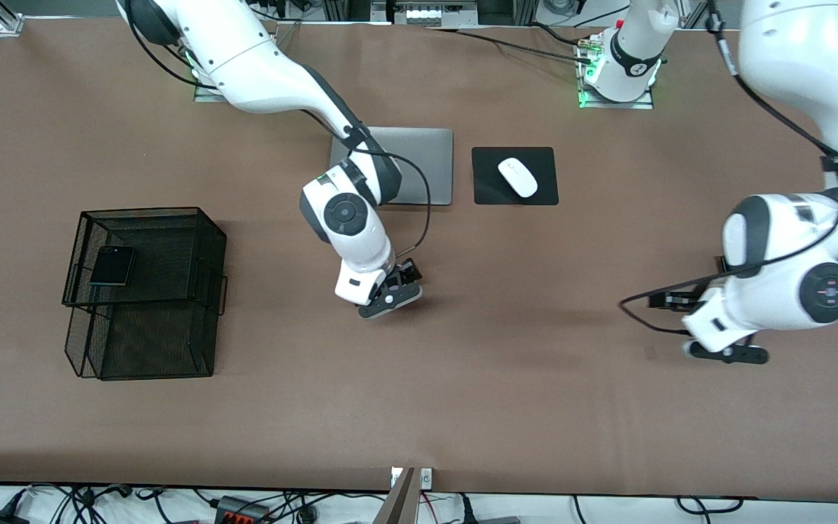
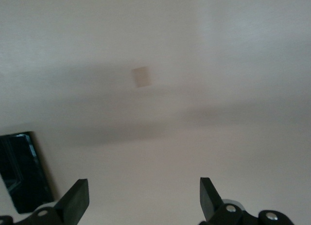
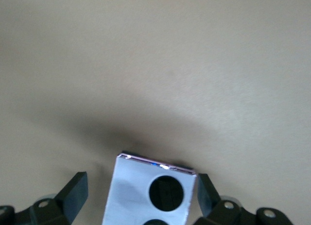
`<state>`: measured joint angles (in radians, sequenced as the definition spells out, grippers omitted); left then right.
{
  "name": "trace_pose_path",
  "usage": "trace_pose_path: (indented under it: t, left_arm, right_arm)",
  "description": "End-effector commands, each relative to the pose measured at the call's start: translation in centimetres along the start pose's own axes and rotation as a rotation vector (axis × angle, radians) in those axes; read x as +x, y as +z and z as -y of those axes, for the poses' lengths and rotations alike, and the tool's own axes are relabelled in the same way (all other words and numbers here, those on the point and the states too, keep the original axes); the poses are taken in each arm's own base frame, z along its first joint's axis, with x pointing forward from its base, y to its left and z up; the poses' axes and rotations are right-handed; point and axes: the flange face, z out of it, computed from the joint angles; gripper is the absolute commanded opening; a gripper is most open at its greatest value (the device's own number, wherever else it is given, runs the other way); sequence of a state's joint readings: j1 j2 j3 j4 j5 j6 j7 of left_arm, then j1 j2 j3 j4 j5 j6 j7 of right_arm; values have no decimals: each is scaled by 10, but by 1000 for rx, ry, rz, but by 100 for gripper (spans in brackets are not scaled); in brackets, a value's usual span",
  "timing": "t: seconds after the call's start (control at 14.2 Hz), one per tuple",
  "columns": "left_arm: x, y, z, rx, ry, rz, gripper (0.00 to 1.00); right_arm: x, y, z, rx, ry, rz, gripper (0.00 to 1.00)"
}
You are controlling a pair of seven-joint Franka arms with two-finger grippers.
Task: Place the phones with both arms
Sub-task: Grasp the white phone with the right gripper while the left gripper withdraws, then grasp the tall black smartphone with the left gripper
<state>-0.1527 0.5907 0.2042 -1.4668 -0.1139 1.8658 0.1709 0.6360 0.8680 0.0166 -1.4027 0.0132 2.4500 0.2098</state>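
On the brown matte table (image 1: 463, 407), a two-tier black wire-mesh tray (image 1: 144, 291) stands toward the right arm's end, and a small square black flip phone (image 1: 113, 265) lies flat on its upper tier, near that tier's outer edge. Near the edge where the arm bases are bolted, a closed silver laptop (image 1: 426, 164) lies flat with a black square mouse pad (image 1: 514, 175) just beside it, and a white oval mouse (image 1: 518, 177) rests on the pad.

The right gripper (image 1: 392, 291) hangs low over the middle of the table, nearer the front camera than the laptop. Its jaws stand wide, and in the right wrist view a small square lavender-white phone with black camera circles (image 3: 149, 196) sits between the black fingers (image 3: 73, 193); one finger is just beside the phone's edge, but whether either actually presses it I cannot tell.

The left gripper (image 1: 726, 353) hangs over bare table toward the left arm's end, jaws spread wide with nothing between them. In the left wrist view, a long slim black slab phone (image 2: 22, 171) lies flat on the table just outside one fingertip (image 2: 75, 198). A faint pale square mark (image 2: 141, 77) shows on the table surface.

Along the table's front edge, tangled black cables (image 1: 244, 504) lie on a white floor.
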Motion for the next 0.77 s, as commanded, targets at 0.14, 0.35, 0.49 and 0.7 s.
trace_pose_path:
  t: [0.14,0.35,0.49,0.7]
  left_arm:
    - [-25,25,101,-2,60,-50,100]
    - [-39,54,122,9,121,-69,100]
    - [-54,78,150,22,107,-107,100]
    - [-69,100,171,44,99,-147,100]
  right_arm:
    - [-1,9,3,-17,11,24,100]
    - [-3,13,0,-26,6,33,100]
    - [-4,18,-1,-29,7,39,100]
    - [-6,20,0,-29,17,42,100]
